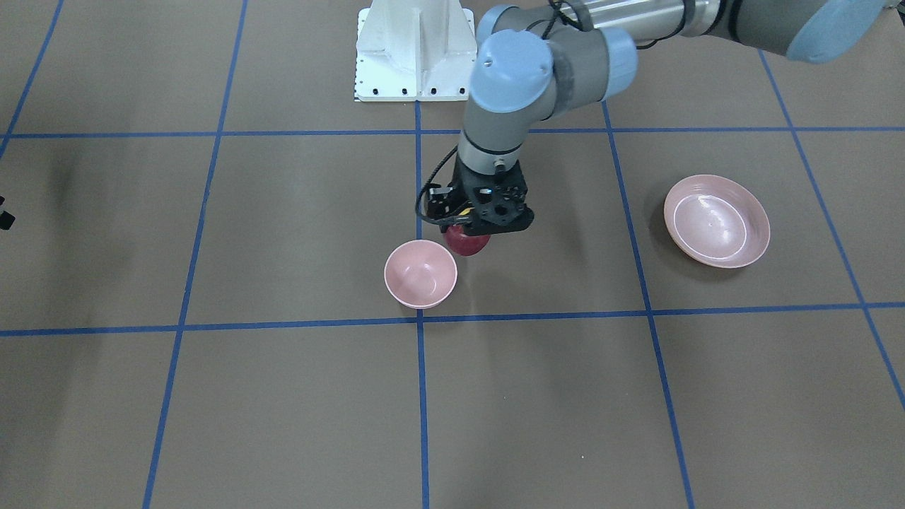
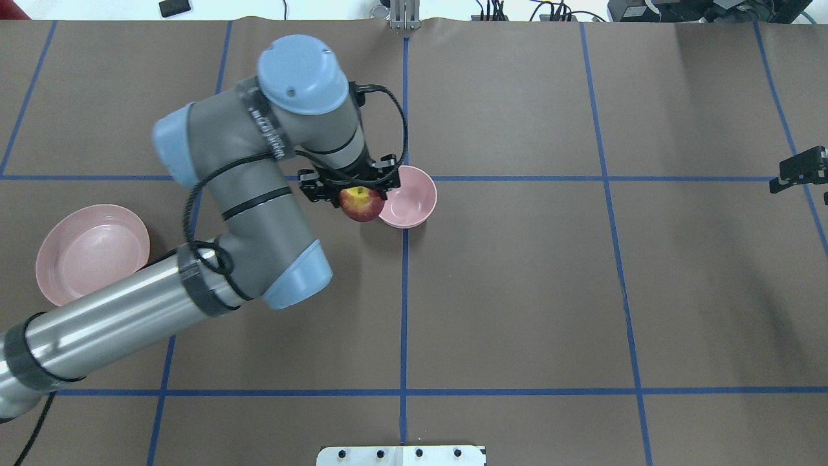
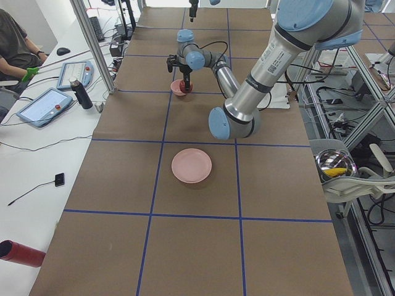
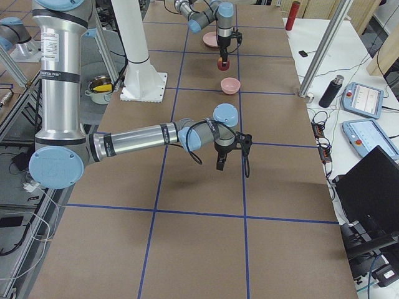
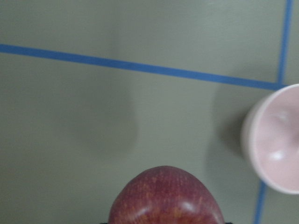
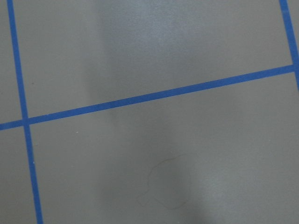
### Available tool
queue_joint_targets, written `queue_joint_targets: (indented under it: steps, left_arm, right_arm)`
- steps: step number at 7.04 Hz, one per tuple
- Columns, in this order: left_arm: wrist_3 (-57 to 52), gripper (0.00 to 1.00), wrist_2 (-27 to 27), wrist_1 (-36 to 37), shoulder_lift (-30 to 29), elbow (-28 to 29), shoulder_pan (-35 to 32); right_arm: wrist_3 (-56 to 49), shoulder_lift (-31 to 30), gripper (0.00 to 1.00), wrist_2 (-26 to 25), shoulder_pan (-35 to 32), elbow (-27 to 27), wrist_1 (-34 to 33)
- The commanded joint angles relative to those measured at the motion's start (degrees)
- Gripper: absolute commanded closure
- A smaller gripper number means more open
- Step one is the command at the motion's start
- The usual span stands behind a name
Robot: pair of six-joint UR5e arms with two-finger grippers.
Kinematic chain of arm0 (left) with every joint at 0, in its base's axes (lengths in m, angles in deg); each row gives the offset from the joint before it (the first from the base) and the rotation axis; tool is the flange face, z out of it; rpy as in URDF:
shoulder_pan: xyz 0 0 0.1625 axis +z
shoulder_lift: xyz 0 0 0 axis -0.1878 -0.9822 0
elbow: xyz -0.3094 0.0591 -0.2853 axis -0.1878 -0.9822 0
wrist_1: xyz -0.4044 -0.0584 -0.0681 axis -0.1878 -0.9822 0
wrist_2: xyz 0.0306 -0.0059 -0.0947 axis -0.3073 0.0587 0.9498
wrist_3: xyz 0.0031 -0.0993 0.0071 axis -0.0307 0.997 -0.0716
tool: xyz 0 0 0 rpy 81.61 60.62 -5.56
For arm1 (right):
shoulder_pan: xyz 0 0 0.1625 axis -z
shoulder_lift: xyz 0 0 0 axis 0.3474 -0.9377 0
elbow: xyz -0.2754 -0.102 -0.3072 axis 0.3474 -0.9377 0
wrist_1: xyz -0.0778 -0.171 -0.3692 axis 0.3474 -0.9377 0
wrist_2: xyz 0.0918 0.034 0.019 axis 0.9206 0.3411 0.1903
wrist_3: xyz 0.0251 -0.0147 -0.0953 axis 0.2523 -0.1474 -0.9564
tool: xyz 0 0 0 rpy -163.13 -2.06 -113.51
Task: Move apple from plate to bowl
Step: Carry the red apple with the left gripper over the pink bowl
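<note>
My left gripper is shut on the dark-red apple, whose yellow-green patch faces up. It holds the apple above the table, just beside the rim of the small deep pink bowl, not over its middle. In the front view the apple hangs behind and right of the bowl. The left wrist view shows the apple at the bottom and the bowl at the right edge. The wide pink plate lies empty at the left. My right gripper hovers at the far right edge; it is wide open.
Brown table paper with blue tape grid lines. The white robot base stands at the table's robot side. My left arm's elbow and forearm hang over the table between plate and bowl. The right wrist view shows only bare paper and tape.
</note>
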Motion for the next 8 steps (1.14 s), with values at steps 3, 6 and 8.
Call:
queue_joint_targets:
  steps: [3, 6, 8]
  left_arm:
    - [0.0, 1.00, -1.5, -1.8, -8.5, 12.8, 0.4]
    - [0.5, 1.00, -2.7, -9.2, -8.0, 17.1, 2.0]
    - [0.4, 1.00, -2.7, -9.3, -7.1, 17.0, 2.1]
  right_arm:
    - [-0.3, 0.1, 0.00, 0.0, -0.2, -0.1, 0.2]
    - [-0.3, 0.1, 0.00, -0.1, -0.2, -0.2, 0.2]
    - [-0.3, 0.3, 0.00, 0.0, -0.2, -0.2, 0.1]
